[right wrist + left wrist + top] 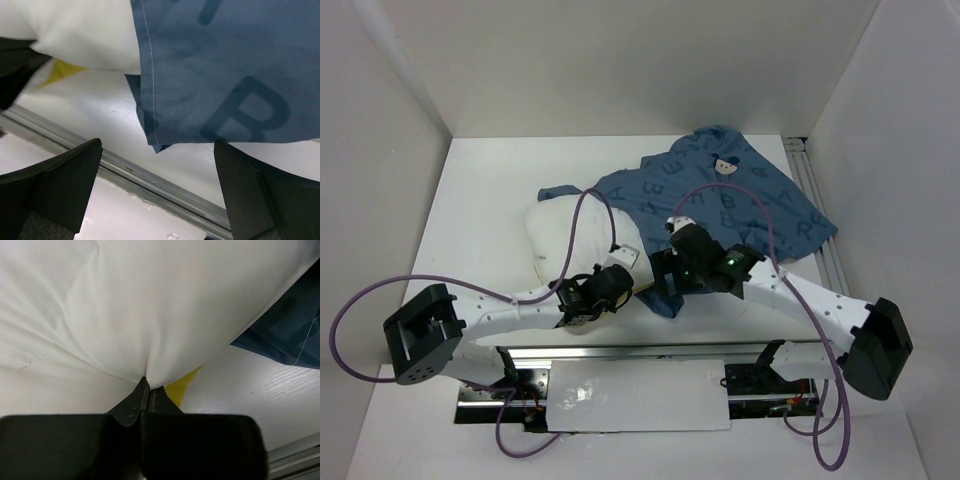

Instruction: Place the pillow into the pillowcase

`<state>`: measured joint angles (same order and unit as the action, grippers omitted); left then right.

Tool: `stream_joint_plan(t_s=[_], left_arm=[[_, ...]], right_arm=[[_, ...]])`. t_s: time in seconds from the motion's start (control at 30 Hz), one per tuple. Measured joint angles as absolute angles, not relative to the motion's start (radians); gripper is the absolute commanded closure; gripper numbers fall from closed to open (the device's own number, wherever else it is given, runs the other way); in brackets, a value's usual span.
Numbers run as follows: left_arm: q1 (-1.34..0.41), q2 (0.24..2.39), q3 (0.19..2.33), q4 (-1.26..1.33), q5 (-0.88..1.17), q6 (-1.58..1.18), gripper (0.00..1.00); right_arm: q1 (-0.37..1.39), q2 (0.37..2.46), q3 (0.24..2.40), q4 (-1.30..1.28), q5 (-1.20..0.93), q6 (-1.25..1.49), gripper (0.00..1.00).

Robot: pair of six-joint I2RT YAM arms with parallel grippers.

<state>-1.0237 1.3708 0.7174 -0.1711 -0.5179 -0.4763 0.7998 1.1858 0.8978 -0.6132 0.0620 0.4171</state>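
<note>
The white pillow point(560, 238) lies left of centre, its right part on top of the blue pillowcase point(740, 195) spread to the back right. My left gripper point(624, 270) is at the pillow's near right corner. In the left wrist view it point(147, 386) is shut on a pinch of the pillow point(150, 305), with the yellow strip point(183, 385) just right of it and the pillowcase point(292, 332) at the far right. My right gripper point(670, 282) is open. In its wrist view point(159, 145) a pillowcase corner point(225, 70) hangs between the jaws, touching neither, beside the pillow point(85, 35).
A metal rail point(150, 182) runs along the table's near edge under my right gripper. Another rail point(817, 205) runs along the right side. White walls point(380, 130) close in the table on three sides. Purple cables point(575, 225) loop over both arms.
</note>
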Motion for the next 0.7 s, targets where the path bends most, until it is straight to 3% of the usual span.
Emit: stream_joint_plan(t_s=[0.13, 0.27, 0.3, 0.37, 0.57, 0.7], left_arm=[[-1.024, 1.344, 0.712, -0.163, -0.511, -0.476, 1.00], [-1.023, 1.256, 0.675, -0.128, -0.492, -0.474, 1.00], [-1.023, 1.229, 0.662, -0.115, -0.482, -0.472, 1.00], [-1.023, 1.180, 0.638, -0.080, -0.455, -0.465, 1.00], [-1.024, 1.118, 0.617, -0.007, -0.395, -0.416, 1.00], [-1.024, 1.117, 0.631, 0.008, -0.379, -0.392, 1.00]], right_arm=[[0.879, 1.285, 0.918, -0.620, 0.181, 0.420, 0.06], [0.889, 1.365, 0.951, -0.624, 0.326, 0.439, 0.55], [0.889, 1.379, 0.957, -0.626, 0.364, 0.449, 0.81], [0.888, 1.393, 0.965, -0.629, 0.415, 0.458, 1.00], [0.908, 1.361, 0.992, -0.617, 0.437, 0.420, 1.00], [0.924, 1.274, 1.021, -0.575, 0.284, 0.335, 1.00]])
